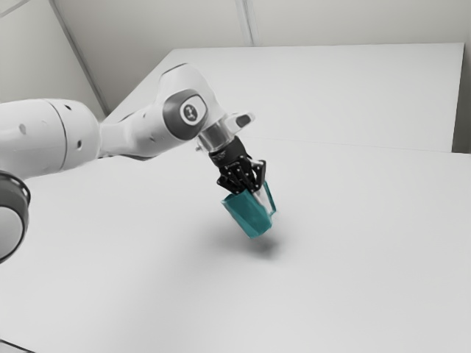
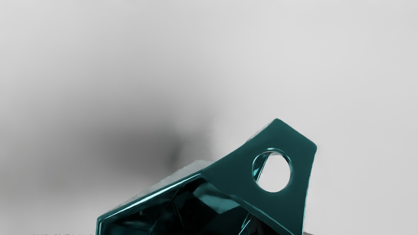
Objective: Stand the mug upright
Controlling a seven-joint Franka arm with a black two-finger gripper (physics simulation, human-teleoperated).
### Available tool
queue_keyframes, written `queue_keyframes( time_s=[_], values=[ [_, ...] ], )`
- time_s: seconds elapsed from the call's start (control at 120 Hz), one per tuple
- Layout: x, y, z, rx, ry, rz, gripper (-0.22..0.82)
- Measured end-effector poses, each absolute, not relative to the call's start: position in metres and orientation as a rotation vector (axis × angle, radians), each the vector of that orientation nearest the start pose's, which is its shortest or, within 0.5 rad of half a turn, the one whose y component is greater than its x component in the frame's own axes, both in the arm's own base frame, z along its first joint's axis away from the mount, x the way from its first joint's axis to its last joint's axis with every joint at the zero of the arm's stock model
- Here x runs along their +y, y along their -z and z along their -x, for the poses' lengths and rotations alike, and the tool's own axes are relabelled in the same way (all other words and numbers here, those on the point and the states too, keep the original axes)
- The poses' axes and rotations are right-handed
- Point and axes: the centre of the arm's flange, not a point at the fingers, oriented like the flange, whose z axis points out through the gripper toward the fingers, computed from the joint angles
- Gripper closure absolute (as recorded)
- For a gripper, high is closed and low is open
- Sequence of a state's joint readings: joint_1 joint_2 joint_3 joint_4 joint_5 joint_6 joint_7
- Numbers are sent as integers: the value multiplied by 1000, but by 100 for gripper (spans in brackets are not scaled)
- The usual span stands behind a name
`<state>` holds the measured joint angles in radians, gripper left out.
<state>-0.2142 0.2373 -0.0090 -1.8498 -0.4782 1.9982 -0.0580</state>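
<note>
Exterior view: pinching the teal mug at its rim between the jaws, holding it tilted above the white table, handle toward the exterior view's right.

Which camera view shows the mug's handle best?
The wrist view: there the handle faces the camera broadly, and its round hole is clear. In the exterior view, the handle looks like a narrow strip beside the tilted mug.

You have a pale, smooth table here, a soft dark shadow lying on it by the tilted mug, which seems, as far as you can tell, raised off it.
</note>
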Motion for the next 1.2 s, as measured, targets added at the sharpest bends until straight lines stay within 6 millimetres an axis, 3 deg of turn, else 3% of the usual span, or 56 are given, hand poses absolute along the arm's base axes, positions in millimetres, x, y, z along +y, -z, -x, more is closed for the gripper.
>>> queue_keyframes(
  time_s=[0.167,0.433,0.542,0.675,1.2],
  values=[
    [-143,-423,-586,38,-70,3327,79],
    [-86,-434,-576,21,46,3128,79],
    [-64,-426,-570,-16,49,3107,79],
    [-54,-417,-555,-37,58,3103,79],
    [-51,-369,-533,-120,46,3141,78]
  ],
)
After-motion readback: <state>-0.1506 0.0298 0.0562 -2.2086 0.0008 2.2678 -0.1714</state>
